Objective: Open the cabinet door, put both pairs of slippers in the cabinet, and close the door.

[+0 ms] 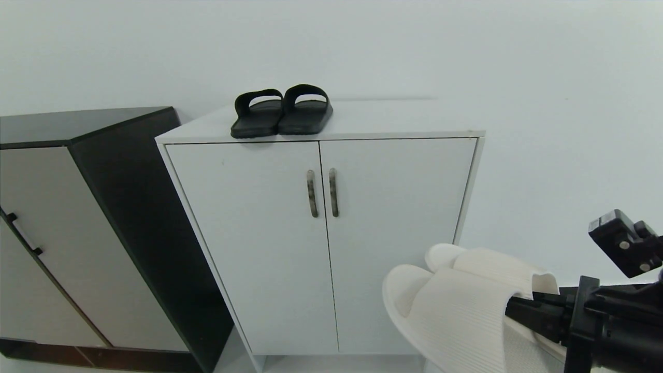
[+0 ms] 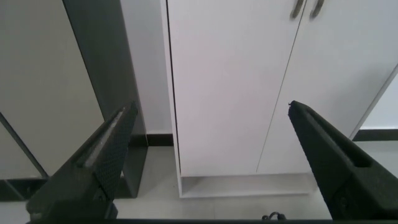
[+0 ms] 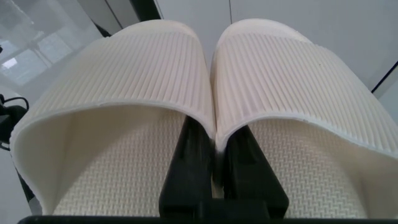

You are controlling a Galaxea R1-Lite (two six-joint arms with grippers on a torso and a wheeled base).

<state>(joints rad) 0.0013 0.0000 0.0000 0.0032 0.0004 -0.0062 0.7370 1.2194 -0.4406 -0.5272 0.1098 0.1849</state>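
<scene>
White slippers (image 3: 124, 68): ribbed, rounded straps and cross-hatched insoles, with the heels cut off. The adjoining inner sides are pinched by the right gripper (image 3: 217, 143), one finger in each slipper, tips hidden under the straps.

Left gripper (image 2: 211, 109): textured black fingers (image 2: 93, 162) are spread wide. The white cabinet (image 2: 230, 93) is seen ahead of them, its flat doors shut.

Black slippers (image 1: 282, 111): smooth, set on the cabinet top, well beyond all fingers.
</scene>
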